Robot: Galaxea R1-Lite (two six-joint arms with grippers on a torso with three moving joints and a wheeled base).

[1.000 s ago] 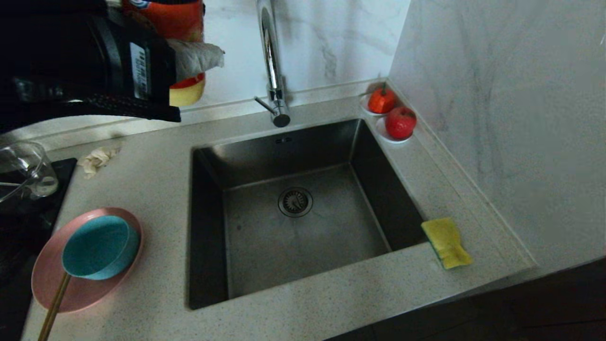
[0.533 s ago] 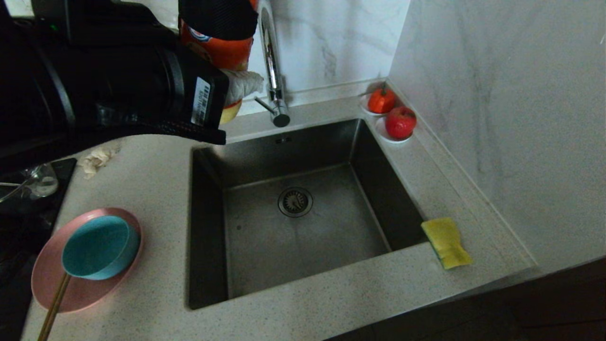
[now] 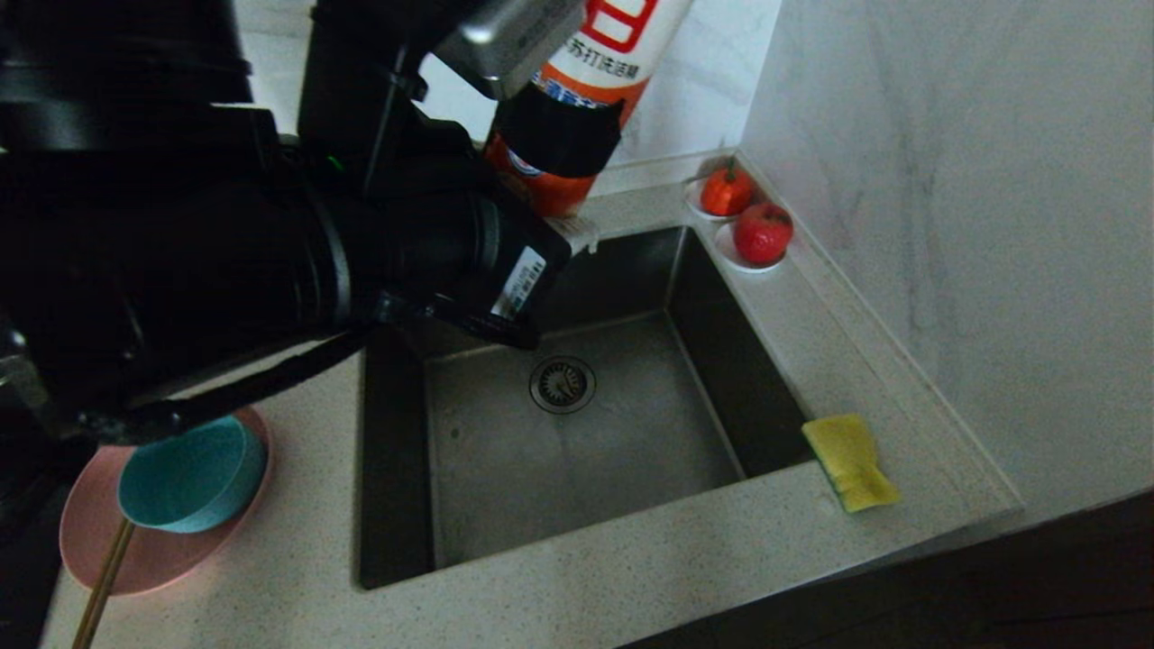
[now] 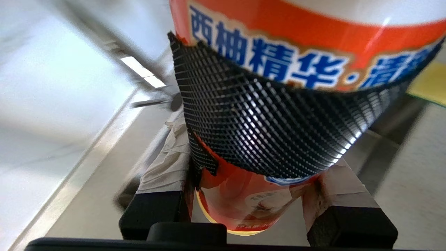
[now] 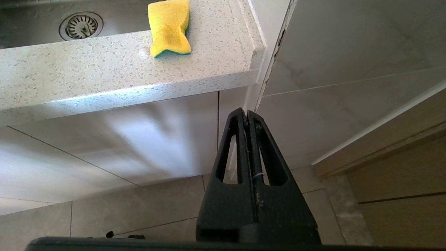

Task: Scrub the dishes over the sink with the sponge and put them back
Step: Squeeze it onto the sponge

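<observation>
One arm at work — left gripper (image 3: 563, 194) is clamped on an orange soap bottle (image 3: 586, 99), tilted, held above the sink's (image 3: 586, 451) back edge. Right gripper (image 5: 246, 120) hangs in front of the counter (image 3: 631, 577), jaws closed on nothing. Sponge (image 3: 849, 461) lies on the counter at the sink's right rim; bowl (image 3: 191, 475) sits on the plate (image 3: 86, 532) w/ chopsticks (image 3: 101, 590), left of the sink. Step looks like soap prep — no scrubbing yet. Next prob. needs the bottle's spout aimed at sponge or dishes, w/o tipping too far.
</observation>
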